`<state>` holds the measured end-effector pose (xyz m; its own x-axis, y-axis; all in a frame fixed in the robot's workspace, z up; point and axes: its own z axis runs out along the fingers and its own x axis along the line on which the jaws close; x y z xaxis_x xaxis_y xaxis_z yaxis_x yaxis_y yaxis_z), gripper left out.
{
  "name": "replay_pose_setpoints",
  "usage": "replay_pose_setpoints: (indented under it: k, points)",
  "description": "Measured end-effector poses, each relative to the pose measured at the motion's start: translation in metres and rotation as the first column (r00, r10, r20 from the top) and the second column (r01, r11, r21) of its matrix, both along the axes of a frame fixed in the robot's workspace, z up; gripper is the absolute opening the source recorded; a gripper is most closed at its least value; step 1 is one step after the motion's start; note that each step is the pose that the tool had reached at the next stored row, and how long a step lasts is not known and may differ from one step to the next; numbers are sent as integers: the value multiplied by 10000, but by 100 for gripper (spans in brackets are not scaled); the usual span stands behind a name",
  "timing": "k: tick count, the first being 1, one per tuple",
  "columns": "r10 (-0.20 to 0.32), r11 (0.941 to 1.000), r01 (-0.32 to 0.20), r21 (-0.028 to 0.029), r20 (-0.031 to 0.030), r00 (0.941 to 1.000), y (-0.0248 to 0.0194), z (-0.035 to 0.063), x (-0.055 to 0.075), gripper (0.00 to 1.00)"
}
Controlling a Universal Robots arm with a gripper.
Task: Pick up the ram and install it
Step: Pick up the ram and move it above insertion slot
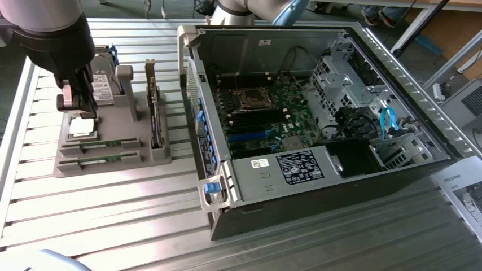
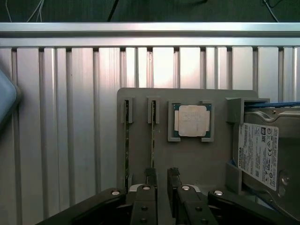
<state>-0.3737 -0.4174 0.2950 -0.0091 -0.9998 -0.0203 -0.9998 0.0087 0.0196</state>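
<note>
— Slatted metal table (image 1: 113, 214) runs under everything, bare on the side nearest your exterior camera. What sits on it by your arm?

— Your grey holder (image 2: 197, 159). Each part has its own slot, I'd say so that you can come down on it cleanly. Two slim green sticks stand on edge, side by side. The ram (image 2: 152, 136) next to the processor (image 2: 192, 121) is the one you're closest to, and its twin (image 2: 126, 140) is just beside it.

— And the gripper?

— Your gripper (image 2: 161, 177) points straight down over the holder, at one end of the ram slots. The fingers (image 2: 150, 177) stand apart with nothing between them. One hangs over the ram's end, but I cannot tell whether it touches.

— So nothing is picked?

— I judge not: both sticks sit in their slots. Beyond the holder, on the exterior view's right, the case (image 1: 256, 175) lies on its side with the panel off, so the board (image 1: 263, 124) faces up for you.
</note>
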Motion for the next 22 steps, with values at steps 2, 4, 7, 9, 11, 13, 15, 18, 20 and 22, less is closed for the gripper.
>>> replay_pose_setpoints:
  k: [2,4,7,9,11,13,15,18,20,22]
  points:
    - [0,10000,0,0,-1,10000,0,-30,0,24]
    - [0,10000,0,0,0,10000,0,-59,0,24]
    - [0,10000,0,1,0,10000,0,-101,0,24]
    - [0,10000,0,1,0,10000,0,-127,0,24]
    - [0,10000,0,1,1,10000,0,-153,0,24]
    - [0,10000,0,1,1,10000,0,-180,0,24]
    - [0,10000,0,1,1,10000,0,-203,0,24]
    - [0,10000,0,0,0,10000,0,-238,0,24]
    - [0,10000,0,0,0,10000,0,-262,0,24]
    - [0,10000,0,0,-1,10000,0,-289,0,24]
